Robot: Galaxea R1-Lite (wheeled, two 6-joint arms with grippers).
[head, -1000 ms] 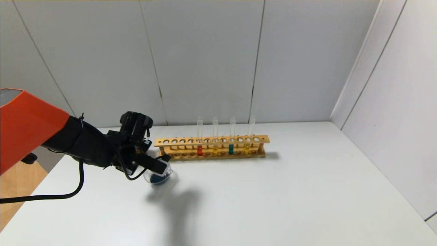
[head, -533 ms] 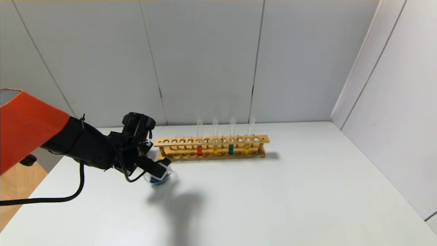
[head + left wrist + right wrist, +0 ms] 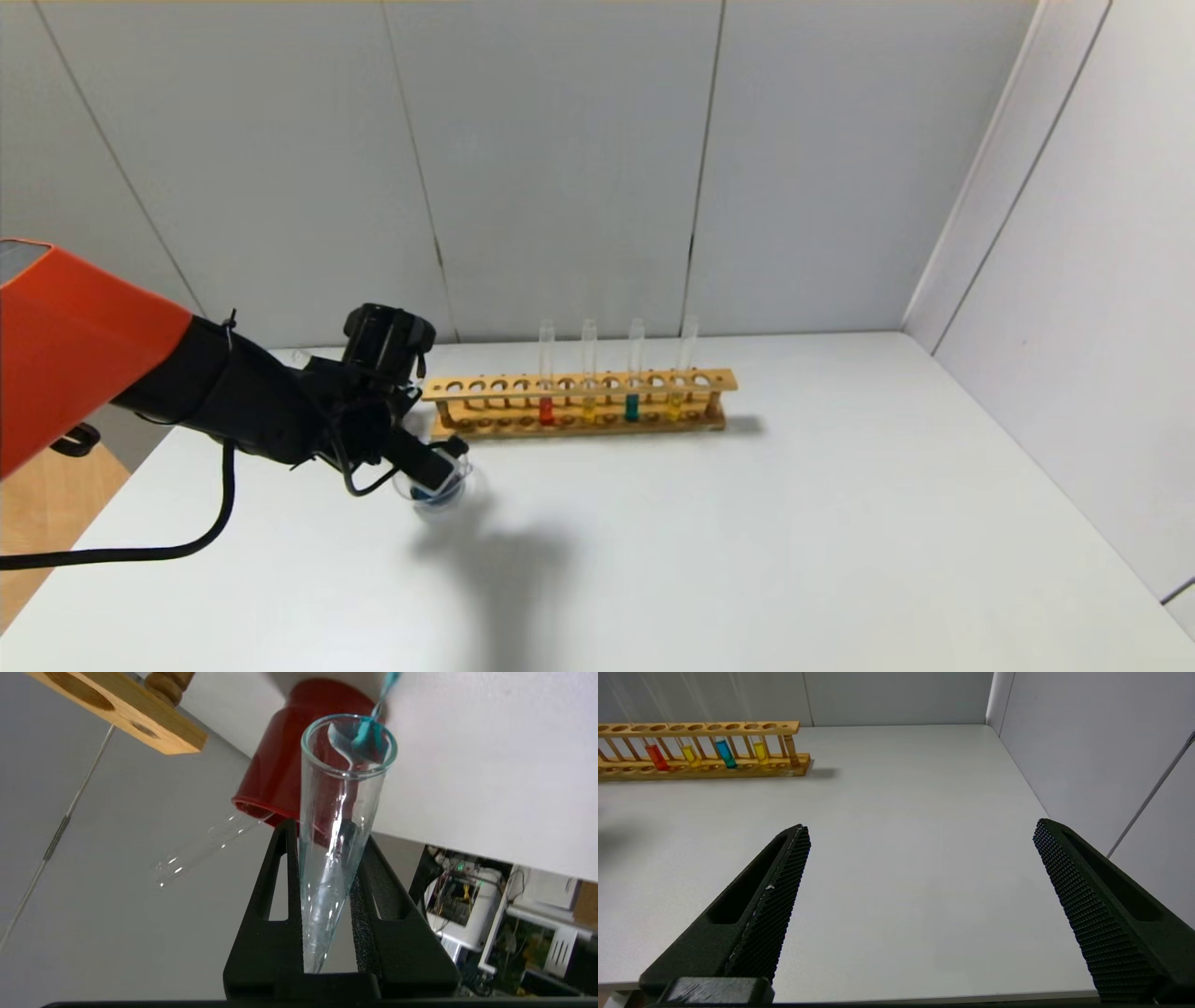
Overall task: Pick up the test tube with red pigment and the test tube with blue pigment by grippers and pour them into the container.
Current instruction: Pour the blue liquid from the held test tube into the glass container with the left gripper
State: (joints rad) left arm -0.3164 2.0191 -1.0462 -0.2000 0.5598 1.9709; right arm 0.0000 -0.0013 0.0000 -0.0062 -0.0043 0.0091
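Left gripper (image 3: 327, 877) clamps a tipped blue tube (image 3: 343, 807), last teal dribbling into the container (image 3: 437, 487); red tube (image 3: 546, 373) waits racked; right gripper (image 3: 920, 868) gapes empty.

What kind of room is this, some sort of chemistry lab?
Probably a mock chemistry bench for robot practice: a wooden test-tube rack with coloured liquids stands on a bare white table, plain grey panels enclose it, and the left gripper tips a glass tube over a small dish.
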